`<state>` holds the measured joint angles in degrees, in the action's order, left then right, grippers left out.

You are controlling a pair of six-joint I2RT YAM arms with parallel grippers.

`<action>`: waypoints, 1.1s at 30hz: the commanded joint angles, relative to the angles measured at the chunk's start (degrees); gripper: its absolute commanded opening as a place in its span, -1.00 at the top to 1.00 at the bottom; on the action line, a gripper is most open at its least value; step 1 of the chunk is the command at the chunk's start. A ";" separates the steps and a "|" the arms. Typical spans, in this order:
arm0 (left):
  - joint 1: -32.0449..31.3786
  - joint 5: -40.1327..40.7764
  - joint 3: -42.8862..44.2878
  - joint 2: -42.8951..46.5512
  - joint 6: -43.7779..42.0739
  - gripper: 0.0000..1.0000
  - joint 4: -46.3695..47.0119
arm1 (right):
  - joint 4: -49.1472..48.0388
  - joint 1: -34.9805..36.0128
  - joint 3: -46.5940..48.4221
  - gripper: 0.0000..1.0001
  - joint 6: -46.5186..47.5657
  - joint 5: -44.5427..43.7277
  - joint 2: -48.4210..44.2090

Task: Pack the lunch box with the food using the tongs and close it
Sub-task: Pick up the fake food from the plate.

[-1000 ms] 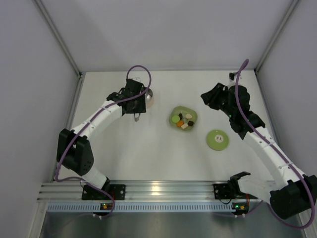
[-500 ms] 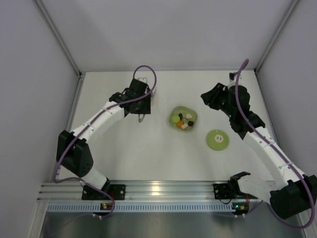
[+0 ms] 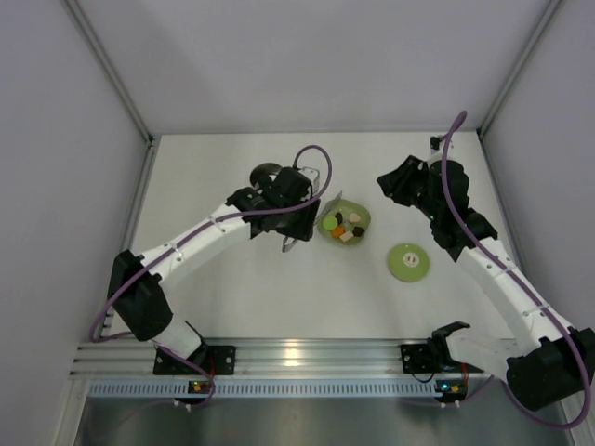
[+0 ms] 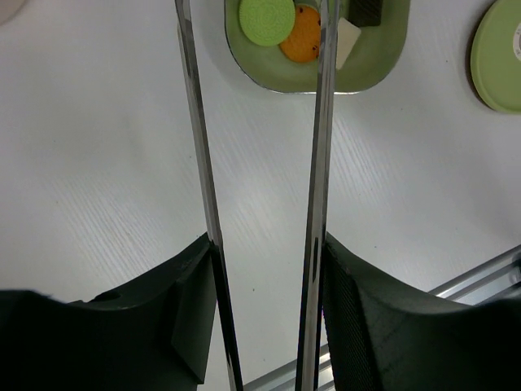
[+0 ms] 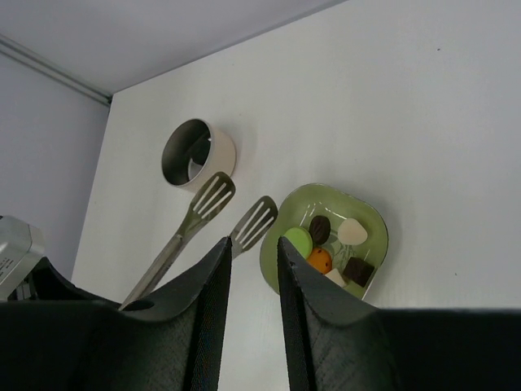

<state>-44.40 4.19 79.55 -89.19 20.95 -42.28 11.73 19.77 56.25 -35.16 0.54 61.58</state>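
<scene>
My left gripper [image 4: 264, 273] is shut on the tongs [image 4: 195, 122], with one silver arm against each finger. The slotted tong tips [image 5: 213, 195] hang just left of the green dish [image 3: 364, 217], at its back-left rim. In the dish lies the food: a light green disc [image 4: 266, 19], an orange piece [image 4: 305, 37], cream [image 5: 352, 230] and black [image 5: 358, 270] bits. The lunch box [image 5: 198, 153] stands open and upright behind the tongs, its steel inside showing. Its light-green lid [image 3: 408, 261] lies flat right of the dish. My right gripper [image 5: 253, 242] hovers behind the dish, narrowly open and holding nothing.
White enclosure walls close off the back and both sides of the table [image 3: 279, 288]. An aluminium rail [image 3: 297, 353] with the arm bases runs along the near edge. The left arm [image 3: 200, 240] stretches diagonally across the left half.
The left arm has swung right, carrying the tongs from beside the lunch box to the dish's left rim and uncovering the lunch box. The right arm has stayed put.
</scene>
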 commanded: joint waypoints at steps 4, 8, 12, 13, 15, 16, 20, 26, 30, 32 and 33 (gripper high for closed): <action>-1.92 -3.74 -0.62 1.65 -1.00 -0.07 -0.61 | -1.01 1.15 -0.09 0.43 -0.26 -0.27 -1.29; -2.35 -3.83 -1.59 0.68 -1.26 -0.08 -0.61 | -0.83 1.15 -0.26 0.43 -0.35 -0.27 -1.55; -3.06 -5.58 -3.08 -0.02 -1.61 -0.08 -0.08 | -1.18 1.15 -0.88 0.43 -0.53 -0.18 -1.64; -3.15 -5.68 -3.61 -0.28 -1.70 -0.07 0.09 | -1.27 1.15 -0.96 0.43 -0.61 -0.27 -1.55; -3.15 -5.77 -4.05 -0.99 -1.79 -0.07 0.27 | -1.62 1.15 -1.31 0.43 -0.79 -0.27 -1.55; -3.15 -5.68 -4.22 -1.25 -2.14 -0.07 0.53 | -1.62 1.15 -1.32 0.43 -0.70 -0.18 -1.55; -3.15 -5.59 -4.66 -2.92 -2.40 -0.08 1.59 | -1.97 1.15 -1.67 0.43 -0.88 -0.18 -1.29; -3.15 -2.34 -4.14 -5.46 -2.23 -0.08 2.29 | -1.88 1.15 -1.84 0.43 -0.53 -1.94 -1.38; -3.15 -1.29 -3.44 -6.52 -1.88 -0.08 2.29 | -1.62 1.15 -1.93 0.43 -0.26 -2.38 -1.38; -3.15 -0.32 -2.91 -7.05 -1.70 -0.09 2.29 | -1.62 1.15 -1.93 0.43 0.00 -2.47 -1.38; -3.15 -0.23 -2.73 -7.14 -1.70 -0.09 2.20 | -1.62 1.24 -2.02 0.43 0.00 -2.56 -1.38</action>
<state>-47.33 1.85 75.09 -95.96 19.35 -42.00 11.57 19.77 54.68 -35.73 -0.75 61.25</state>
